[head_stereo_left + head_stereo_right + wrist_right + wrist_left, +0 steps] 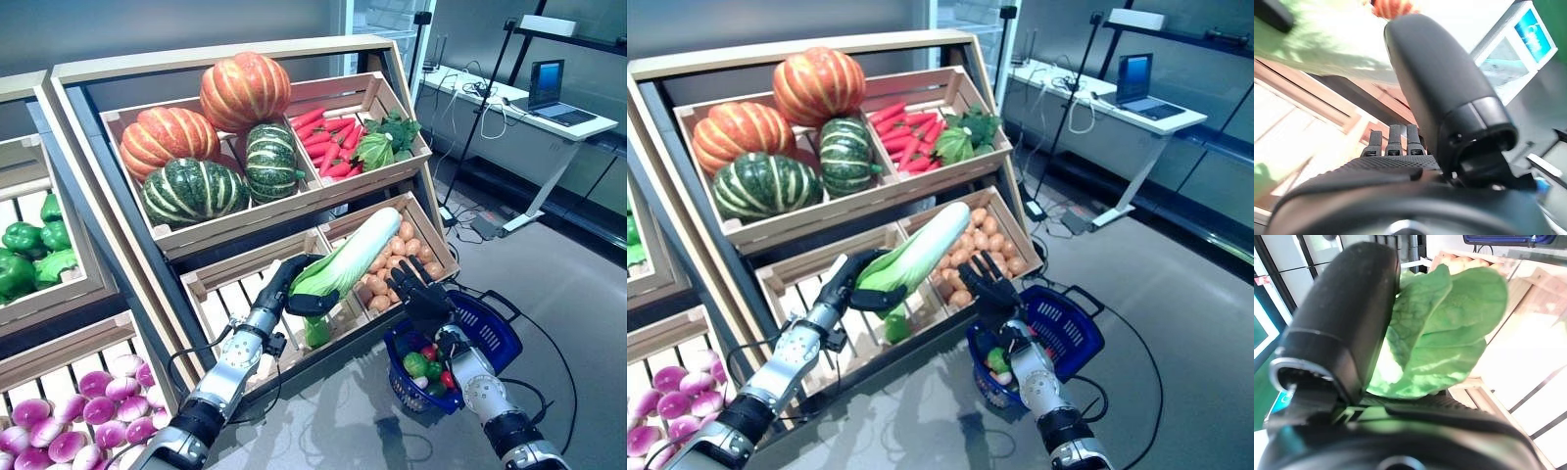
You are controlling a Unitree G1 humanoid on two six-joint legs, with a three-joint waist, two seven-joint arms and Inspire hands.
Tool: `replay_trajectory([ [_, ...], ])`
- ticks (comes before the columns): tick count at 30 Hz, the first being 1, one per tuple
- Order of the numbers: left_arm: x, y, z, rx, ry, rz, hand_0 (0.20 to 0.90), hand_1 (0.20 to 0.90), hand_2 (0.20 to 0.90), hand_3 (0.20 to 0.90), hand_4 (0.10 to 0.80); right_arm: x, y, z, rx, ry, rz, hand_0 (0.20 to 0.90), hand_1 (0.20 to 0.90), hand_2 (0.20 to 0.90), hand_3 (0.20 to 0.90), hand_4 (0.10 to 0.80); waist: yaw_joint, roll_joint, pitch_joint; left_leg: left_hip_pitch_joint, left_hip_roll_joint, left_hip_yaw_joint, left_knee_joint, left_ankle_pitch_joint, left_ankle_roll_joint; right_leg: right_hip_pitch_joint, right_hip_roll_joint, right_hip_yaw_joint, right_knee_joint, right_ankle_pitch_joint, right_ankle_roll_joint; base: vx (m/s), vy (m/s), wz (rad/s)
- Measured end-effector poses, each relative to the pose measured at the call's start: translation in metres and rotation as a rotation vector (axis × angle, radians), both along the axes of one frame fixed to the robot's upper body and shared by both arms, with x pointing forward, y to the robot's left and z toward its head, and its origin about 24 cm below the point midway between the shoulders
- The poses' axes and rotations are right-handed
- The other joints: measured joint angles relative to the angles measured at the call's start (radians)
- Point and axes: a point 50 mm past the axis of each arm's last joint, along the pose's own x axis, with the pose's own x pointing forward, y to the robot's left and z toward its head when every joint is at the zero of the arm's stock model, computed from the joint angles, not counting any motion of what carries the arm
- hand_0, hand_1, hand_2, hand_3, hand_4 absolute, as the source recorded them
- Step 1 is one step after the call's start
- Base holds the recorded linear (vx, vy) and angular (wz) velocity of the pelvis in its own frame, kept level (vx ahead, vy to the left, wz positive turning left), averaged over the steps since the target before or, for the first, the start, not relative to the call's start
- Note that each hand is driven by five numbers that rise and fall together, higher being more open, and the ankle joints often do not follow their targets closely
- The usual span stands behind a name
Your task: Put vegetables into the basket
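Note:
My left hand [290,284] is shut on the leafy green end of a long pale cabbage [355,250]. It holds the cabbage up in front of the stand's lower crates, its white end pointing up and to the right. The green leaves show past the thumb in the left wrist view [1444,333]. My right hand [423,294] is open with straight fingers, in front of the egg crate, well above the blue basket [495,328], close to the cabbage's right side. The basket stands on the floor and holds red and green vegetables [428,364].
A wooden produce stand [245,211] with tilted crates rises right behind both hands. A second stand [39,323] is to the left. A desk [534,122] with a laptop stands at the back right, with cables on the grey floor before it.

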Motion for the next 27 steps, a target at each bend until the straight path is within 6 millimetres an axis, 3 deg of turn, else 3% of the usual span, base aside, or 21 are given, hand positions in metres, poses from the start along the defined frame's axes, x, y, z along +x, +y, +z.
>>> replay_trajectory([
  [7,-0.002,-0.009,-0.002,-0.007,0.014,-0.057,0.300,0.300,0.300,0.300,0.400,0.003,0.029,0.004,0.174,-0.011,0.079,0.900,0.900,0.900,0.900,0.800,0.017,0.000,0.000,0.000,0.000,-0.001,0.000,0.001,0.000,0.001,0.000,0.000,0.000,0.000,0.000,0.000,0.000,0.00],
  [17,-0.003,-0.012,-0.002,-0.081,0.018,-0.065,0.300,0.300,0.300,0.300,0.400,0.013,0.038,0.016,0.242,-0.039,0.096,0.900,0.900,0.900,0.900,0.800,0.031,0.001,-0.007,-0.003,-0.001,-0.013,0.000,0.005,0.001,0.003,0.000,-0.011,0.000,0.000,0.000,0.007,-0.004,0.03],
  [27,-0.005,-0.016,-0.003,-0.148,0.046,-0.105,0.300,0.300,0.300,0.300,0.400,0.016,0.033,0.020,0.214,-0.055,0.095,0.900,0.900,0.900,0.900,0.800,0.036,-0.003,-0.027,-0.008,-0.001,-0.026,0.000,0.012,0.000,0.005,-0.001,-0.025,0.000,0.000,0.000,0.003,-0.005,0.03],
])
